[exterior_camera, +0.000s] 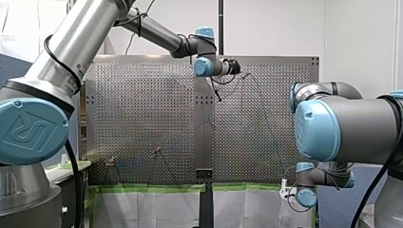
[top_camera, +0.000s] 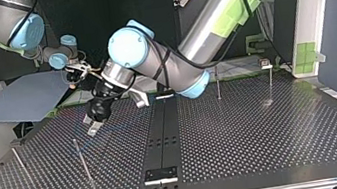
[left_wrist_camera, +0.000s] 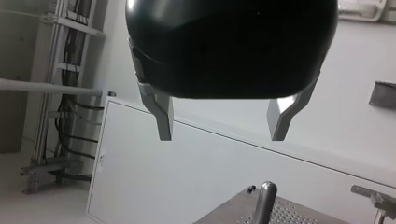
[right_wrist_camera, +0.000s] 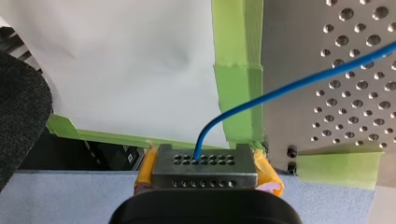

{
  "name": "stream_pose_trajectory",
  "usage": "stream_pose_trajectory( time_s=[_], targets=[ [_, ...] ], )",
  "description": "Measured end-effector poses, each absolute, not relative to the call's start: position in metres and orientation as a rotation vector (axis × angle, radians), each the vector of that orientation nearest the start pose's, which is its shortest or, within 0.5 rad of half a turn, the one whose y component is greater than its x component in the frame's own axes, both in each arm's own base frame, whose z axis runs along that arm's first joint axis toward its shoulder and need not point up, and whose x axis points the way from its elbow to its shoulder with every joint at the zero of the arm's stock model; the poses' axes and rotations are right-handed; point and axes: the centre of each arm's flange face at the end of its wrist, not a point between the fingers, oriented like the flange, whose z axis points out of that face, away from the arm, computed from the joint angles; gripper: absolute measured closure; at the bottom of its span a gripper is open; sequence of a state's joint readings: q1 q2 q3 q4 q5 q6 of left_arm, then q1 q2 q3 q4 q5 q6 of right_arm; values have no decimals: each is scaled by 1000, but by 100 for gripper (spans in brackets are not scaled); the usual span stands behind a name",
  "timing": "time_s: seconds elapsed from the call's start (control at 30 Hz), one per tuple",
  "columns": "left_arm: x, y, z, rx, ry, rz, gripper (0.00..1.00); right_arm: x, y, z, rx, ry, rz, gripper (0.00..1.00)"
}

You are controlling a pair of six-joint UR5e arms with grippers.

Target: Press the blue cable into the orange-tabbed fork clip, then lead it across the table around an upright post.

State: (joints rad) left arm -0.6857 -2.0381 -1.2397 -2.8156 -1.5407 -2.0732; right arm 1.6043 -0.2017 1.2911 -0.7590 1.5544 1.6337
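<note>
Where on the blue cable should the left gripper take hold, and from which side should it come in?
On the straight stretch of the blue cable past the bend, where it runs over the perforated table. Probably come from above, fingers straddling its run: my right gripper pinches the end, and the tight curve beside it leaves little room.

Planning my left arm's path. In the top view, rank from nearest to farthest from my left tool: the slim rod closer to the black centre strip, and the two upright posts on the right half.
1. Slim metal rod: close to my left tool, toward the camera, view's left half.
2. Plain upright metal post: beyond the black centre strip, near the far edge.
3. Block-topped metal post: farther toward the view's right.
</note>
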Motion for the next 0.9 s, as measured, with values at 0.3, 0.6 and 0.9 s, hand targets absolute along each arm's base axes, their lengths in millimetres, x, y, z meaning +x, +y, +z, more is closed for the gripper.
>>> stream_pose_trajectory(
  time_s=[0.3, 0.6, 0.9],
  targets=[
    [444, -578, 393, 213, 1496, -930, 0, 159, -654, -227, 1457, -1480, 1108, 100],
    [447, -593, 385, 233, 1532, -811, 0, 160, -653, -227, 1463, -1481, 1106, 100],
    [445, -586, 386, 249, 1574, -681, 0, 162, -653, -227, 1465, -1480, 1107, 100]
  ],
)
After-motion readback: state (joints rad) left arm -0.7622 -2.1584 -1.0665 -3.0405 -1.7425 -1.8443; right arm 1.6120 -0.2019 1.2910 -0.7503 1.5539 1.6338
